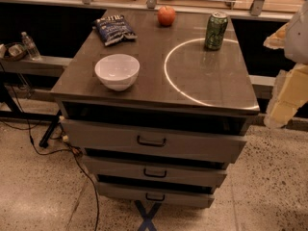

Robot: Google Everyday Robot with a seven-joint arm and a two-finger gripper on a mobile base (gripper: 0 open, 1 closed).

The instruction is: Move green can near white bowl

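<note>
The green can stands upright at the back right of the grey cabinet top, on the rim of a bright ring of light. The white bowl sits upright near the front left of the top, well apart from the can. My gripper shows as pale yellow and white parts at the right edge of the view, off the cabinet's right side and lower right of the can. It holds nothing that I can see.
A red apple lies at the back centre. A dark blue snack bag lies at the back left. The cabinet has three drawers below. A water bottle stands on a ledge at left. Cables lie on the floor.
</note>
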